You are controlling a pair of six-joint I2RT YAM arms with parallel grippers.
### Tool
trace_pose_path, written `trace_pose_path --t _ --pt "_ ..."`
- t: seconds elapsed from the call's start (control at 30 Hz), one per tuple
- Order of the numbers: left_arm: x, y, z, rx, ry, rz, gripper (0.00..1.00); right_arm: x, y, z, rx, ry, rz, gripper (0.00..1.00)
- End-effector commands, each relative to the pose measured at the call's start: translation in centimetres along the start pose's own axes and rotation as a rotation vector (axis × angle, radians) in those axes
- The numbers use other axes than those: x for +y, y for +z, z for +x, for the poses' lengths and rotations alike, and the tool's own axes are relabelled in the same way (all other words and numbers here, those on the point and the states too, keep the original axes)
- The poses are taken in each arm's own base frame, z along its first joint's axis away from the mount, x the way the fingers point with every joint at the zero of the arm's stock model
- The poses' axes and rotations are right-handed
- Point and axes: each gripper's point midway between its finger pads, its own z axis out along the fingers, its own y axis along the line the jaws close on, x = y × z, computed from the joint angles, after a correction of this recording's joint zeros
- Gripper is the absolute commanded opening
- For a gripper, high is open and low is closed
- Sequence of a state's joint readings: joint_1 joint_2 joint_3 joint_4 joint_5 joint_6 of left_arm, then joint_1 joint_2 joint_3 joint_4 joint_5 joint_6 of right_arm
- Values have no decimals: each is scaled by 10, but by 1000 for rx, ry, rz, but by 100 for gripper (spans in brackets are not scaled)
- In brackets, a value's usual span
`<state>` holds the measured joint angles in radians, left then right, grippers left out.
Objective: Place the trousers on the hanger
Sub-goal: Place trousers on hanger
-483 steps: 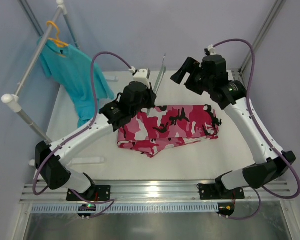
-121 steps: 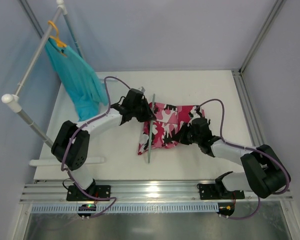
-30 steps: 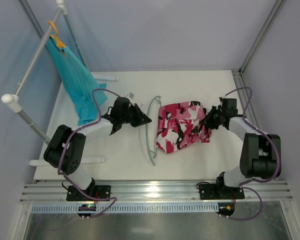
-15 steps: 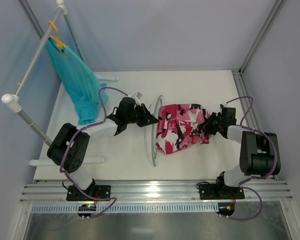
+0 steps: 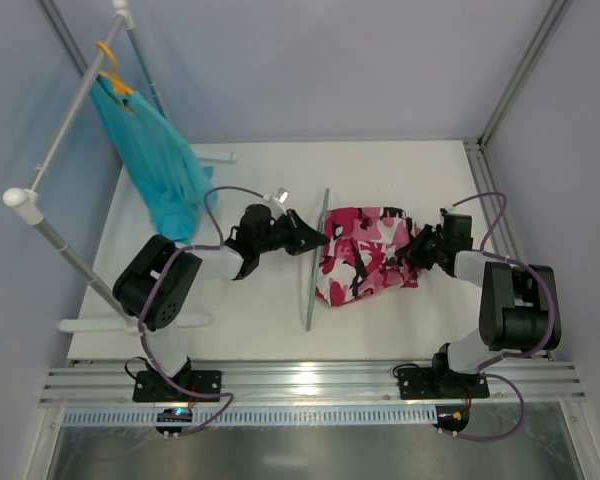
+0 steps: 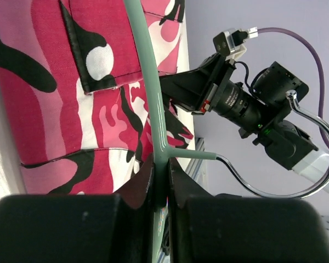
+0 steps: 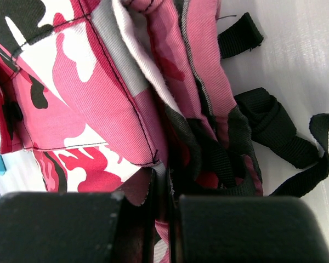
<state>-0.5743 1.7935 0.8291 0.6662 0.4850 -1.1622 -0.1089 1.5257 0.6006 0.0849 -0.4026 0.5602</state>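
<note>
Tips thin mint-green rod hanger edge-on since half a second ago, against folded pink-red camouflage cloth trousers on white desk. Pinches hanger in left end effector, trouser edge in right end effector. Leaves draping apparently undone.

the trousers lie bunched on the white surface, right of centre. the pale green hanger shows edge-on along their left border, a thin line running from far to near. the left claw reaches in from the left and is closed on the hanger. the right claw pinches the trousers' right edge. far left, a teal garment hangs from an orange hanger on a white tube rack.
</note>
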Motion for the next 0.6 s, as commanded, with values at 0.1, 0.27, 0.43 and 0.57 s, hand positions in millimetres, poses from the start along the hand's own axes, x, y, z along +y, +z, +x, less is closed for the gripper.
trace_pose_path --t 0.1,0.27,0.43,0.57 --pt "10 1 -12 -1 10 -77 2 -16 3 -8 -38 -18 65 4" --pt "48 -27 -26 -69 100 -351 27 -16 2 -9 -43 -23 67 4" --pt "52 -44 -36 -82 211 -457 43 -17 3 -9 -38 -19 68 4" --pt "55 -43 -33 -64 218 -460 46 -17 3 -9 -38 -18 68 4"
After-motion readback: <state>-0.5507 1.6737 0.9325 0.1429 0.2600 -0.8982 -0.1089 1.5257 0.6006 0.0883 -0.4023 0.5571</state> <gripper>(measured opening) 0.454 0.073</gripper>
